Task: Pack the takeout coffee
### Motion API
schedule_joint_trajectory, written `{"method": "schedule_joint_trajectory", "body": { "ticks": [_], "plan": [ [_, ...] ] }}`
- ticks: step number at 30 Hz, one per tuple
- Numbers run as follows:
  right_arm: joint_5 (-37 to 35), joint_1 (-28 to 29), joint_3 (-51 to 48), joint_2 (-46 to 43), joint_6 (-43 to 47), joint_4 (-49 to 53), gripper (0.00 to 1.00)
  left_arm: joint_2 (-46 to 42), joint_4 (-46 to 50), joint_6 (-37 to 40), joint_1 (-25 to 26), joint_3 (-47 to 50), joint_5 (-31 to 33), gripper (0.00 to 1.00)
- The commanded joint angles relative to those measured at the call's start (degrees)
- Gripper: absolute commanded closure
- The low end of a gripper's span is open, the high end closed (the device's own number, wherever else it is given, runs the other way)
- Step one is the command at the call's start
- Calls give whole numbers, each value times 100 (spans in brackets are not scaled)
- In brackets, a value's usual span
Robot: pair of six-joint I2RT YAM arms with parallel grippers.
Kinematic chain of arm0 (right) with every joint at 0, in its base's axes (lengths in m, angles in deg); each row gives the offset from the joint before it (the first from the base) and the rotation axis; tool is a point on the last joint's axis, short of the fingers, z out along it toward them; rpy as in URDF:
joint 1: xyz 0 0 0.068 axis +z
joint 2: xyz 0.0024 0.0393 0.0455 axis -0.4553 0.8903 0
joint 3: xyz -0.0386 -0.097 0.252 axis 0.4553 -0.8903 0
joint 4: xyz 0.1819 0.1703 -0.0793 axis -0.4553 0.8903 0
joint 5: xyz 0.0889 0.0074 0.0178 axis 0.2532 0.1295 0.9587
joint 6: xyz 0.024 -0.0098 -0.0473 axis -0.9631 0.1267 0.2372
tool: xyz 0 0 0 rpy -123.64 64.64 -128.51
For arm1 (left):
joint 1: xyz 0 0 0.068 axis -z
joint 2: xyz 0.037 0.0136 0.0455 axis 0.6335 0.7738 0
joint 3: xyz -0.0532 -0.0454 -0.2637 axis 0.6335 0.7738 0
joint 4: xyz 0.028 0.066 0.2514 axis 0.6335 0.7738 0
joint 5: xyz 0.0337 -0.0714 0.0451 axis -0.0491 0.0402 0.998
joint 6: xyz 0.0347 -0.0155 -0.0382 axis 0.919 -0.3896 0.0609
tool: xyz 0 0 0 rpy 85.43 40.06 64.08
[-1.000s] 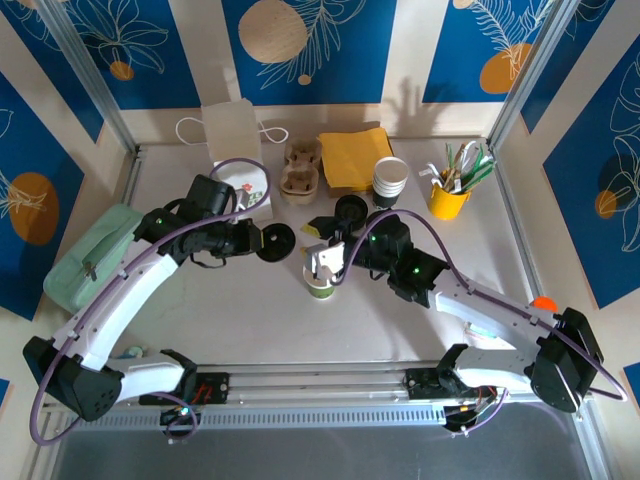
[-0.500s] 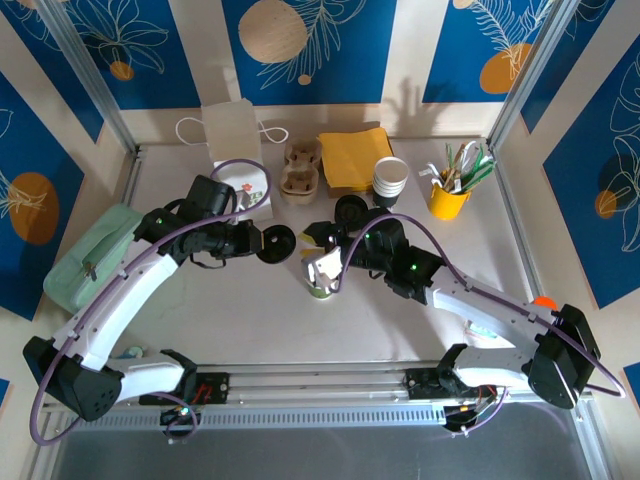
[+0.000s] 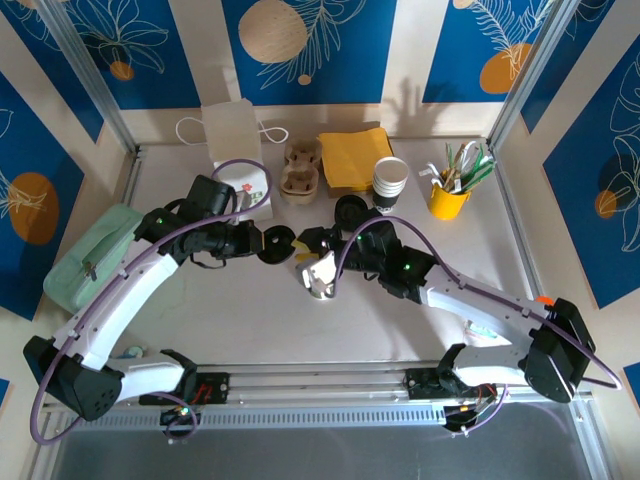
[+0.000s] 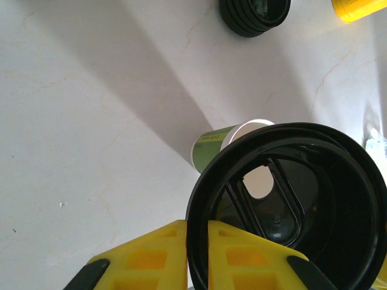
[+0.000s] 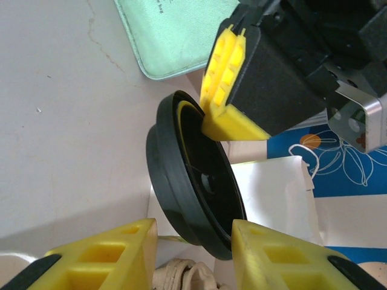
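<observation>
From above, my left end effector (image 3: 266, 243) is clenched on the black lid (image 3: 281, 241), held on edge just beside the cup (image 3: 319, 284) at mid-counter (image 3: 230, 320). My right end effector (image 3: 318, 262) sits over that cup; I cannot tell whether they touch.

Left wrist: yellow fingers (image 4: 151, 260) pinch the lid's rim, with the lidless green cup (image 4: 214, 145) behind it.

Right wrist: my fingers (image 5: 103, 254) stand apart with the lid's rim between them.
</observation>
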Motion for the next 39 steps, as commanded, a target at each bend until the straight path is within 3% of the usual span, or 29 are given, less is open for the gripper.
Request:
{"method": "schedule_joint_trajectory", "body": {
  "ticks": [1, 8, 23, 32, 39],
  "plan": [
    [28, 73, 186, 73, 104, -12, 62, -51, 67, 90, -39, 55, -115, 86],
    [-34, 102, 239, 109, 222, 29, 63, -85, 67, 98, -34, 99, -80, 86],
    [-228, 152, 310, 174, 378, 178, 75, -103, 10, 72, -33, 142, -166, 86],
    [-359, 171, 415, 304, 412, 357, 74, -165, -14, 42, -30, 129, -238, 86],
    [-385, 199, 475, 319, 365, 426, 85, -238, -58, 24, -30, 146, -313, 86]
  ]
}}
